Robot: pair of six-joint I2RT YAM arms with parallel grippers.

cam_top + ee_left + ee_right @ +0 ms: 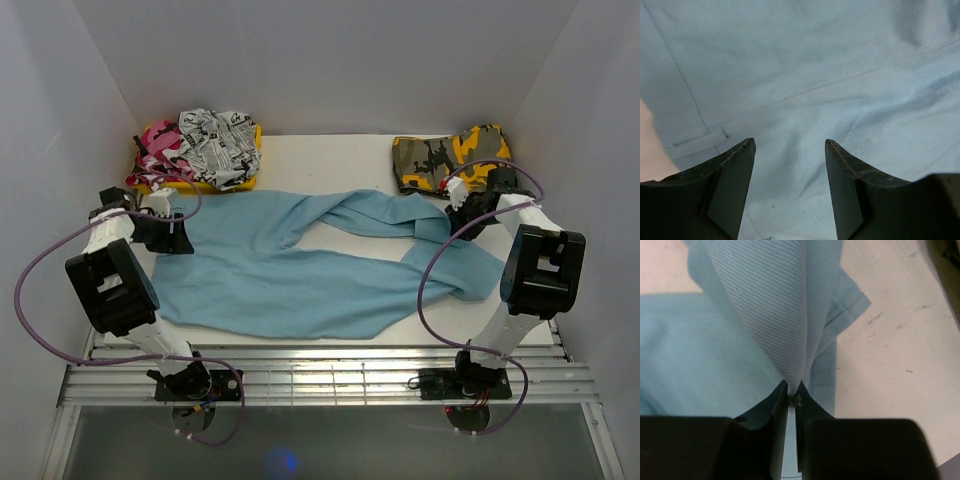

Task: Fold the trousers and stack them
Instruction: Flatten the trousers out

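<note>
From wrist view only: right hand point(792, 390) pinching trousers point(765, 315).

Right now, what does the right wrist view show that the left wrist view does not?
Only the right wrist view: the right gripper closed on a raised fold of the trousers, with a hemmed edge beside it. Only the left wrist view: the left gripper open, its fingers apart over flat cloth with seams, gripping nothing. Both: the same light-blue cloth fills most of the picture.
</note>
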